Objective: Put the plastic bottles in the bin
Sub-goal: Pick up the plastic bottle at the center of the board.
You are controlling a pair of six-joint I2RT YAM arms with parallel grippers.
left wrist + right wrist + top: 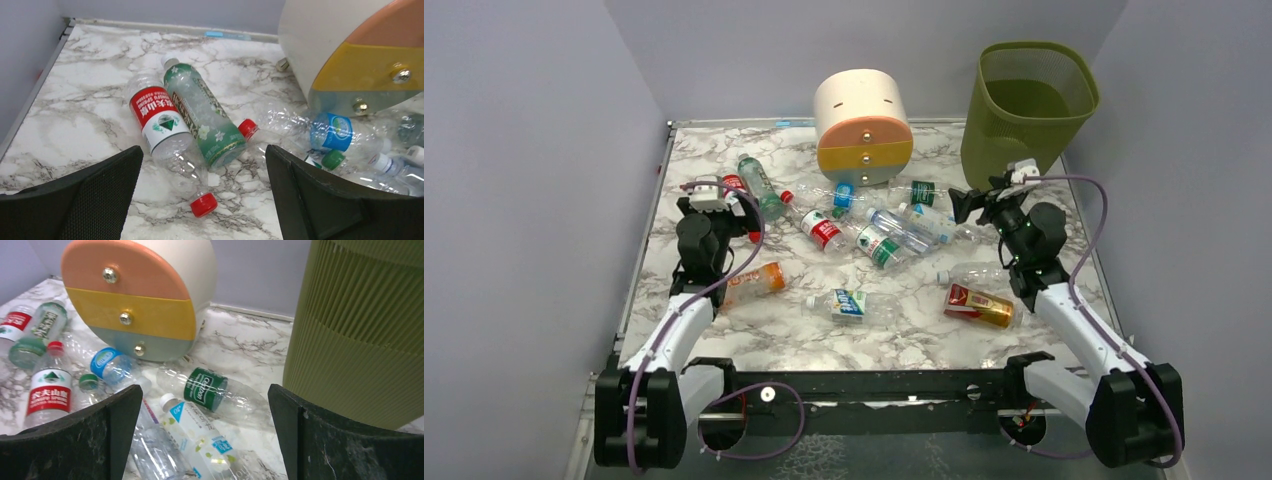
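Several plastic bottles lie scattered on the marble table [904, 330]. The olive-green mesh bin [1024, 110] stands at the back right. My left gripper [742, 212] is open and empty above a red-labelled bottle [159, 120] with a red cap, which lies beside a green bottle [205, 120]. My right gripper [976, 200] is open and empty just left of the bin [360, 330], above a green-labelled clear bottle [210, 390] and a white-labelled bottle [200, 427]. A bottle with an orange label [754, 282] lies near the left arm.
A cream, orange and yellow round drawer unit [864, 125] stands at the back centre with bottles against its foot. A red-and-gold bottle [979, 305] and a clear one [974, 274] lie beside the right arm. Grey walls enclose the table.
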